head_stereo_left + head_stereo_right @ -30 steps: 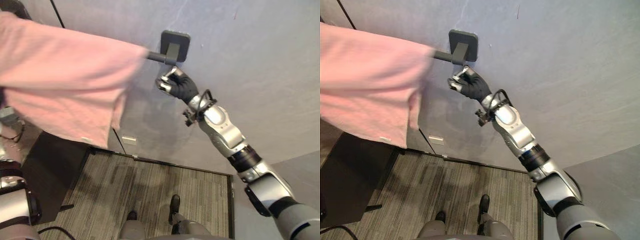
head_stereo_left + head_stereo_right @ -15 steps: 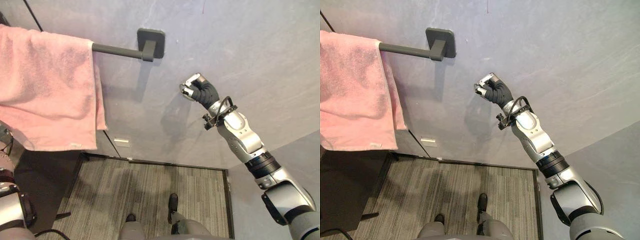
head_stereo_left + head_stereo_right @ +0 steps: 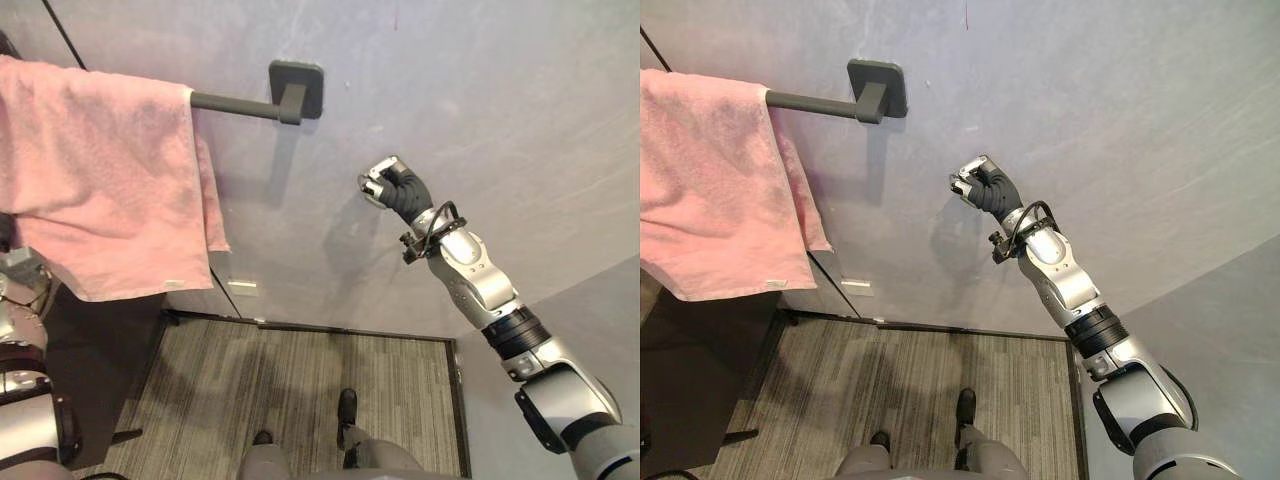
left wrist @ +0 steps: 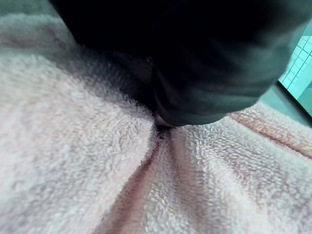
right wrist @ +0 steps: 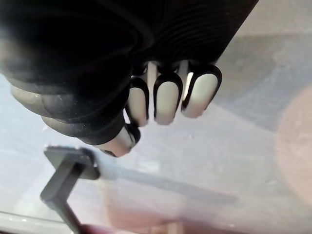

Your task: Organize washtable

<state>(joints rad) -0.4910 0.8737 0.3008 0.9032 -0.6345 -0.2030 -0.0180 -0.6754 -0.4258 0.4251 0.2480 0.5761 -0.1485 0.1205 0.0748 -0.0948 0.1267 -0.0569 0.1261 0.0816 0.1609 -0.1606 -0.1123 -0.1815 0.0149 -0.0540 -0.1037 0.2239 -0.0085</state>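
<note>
A pink towel (image 3: 100, 180) hangs folded over a dark bar (image 3: 235, 103), which ends in a square mount (image 3: 297, 85) on the grey wall. My right hand (image 3: 392, 185) is raised close to the wall, to the right of and below the mount, apart from bar and towel. Its fingers (image 5: 165, 100) are curled and hold nothing. The bar (image 5: 68, 173) lies beyond them in the right wrist view. My left hand (image 4: 195, 58) is pressed against the towel (image 4: 73, 146), whose cloth bunches into a crease beside it.
A dark cabinet (image 3: 690, 390) stands below the towel at the lower left. Striped carpet (image 3: 300, 390) covers the floor below. A small white socket (image 3: 241, 287) sits low on the wall. Another grey wall (image 3: 1230, 350) rises at the lower right.
My right hand has drawn away from just under the bar's mount, to the right and down. The towel, blurred in motion a second ago, now hangs over the bar.
</note>
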